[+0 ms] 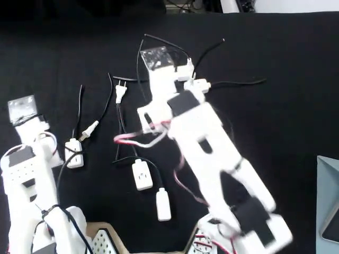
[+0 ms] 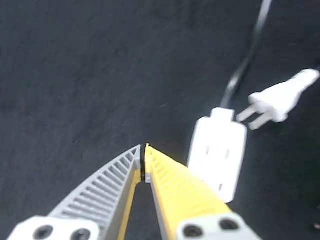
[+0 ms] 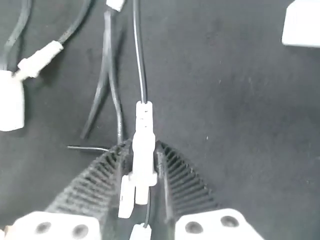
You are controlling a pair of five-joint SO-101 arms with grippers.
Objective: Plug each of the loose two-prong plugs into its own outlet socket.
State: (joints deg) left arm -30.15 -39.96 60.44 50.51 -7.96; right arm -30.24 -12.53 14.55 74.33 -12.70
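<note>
Right end effector [image 3: 143, 150] gripping white plug [image 3: 143, 125] (black cord [image 3: 138, 50] attached), left end effector [image 2: 144, 149] closed beside outlet socket [image 2: 218, 150].

One white plug [image 3: 142, 150] is gripped; a loose plug [image 2: 277, 100] lies just beside a white socket [image 2: 217, 152].

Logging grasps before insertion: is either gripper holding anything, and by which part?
The right gripper holds a white plug by the sides of its body, between its fingers. The left gripper is shut on nothing.
</note>
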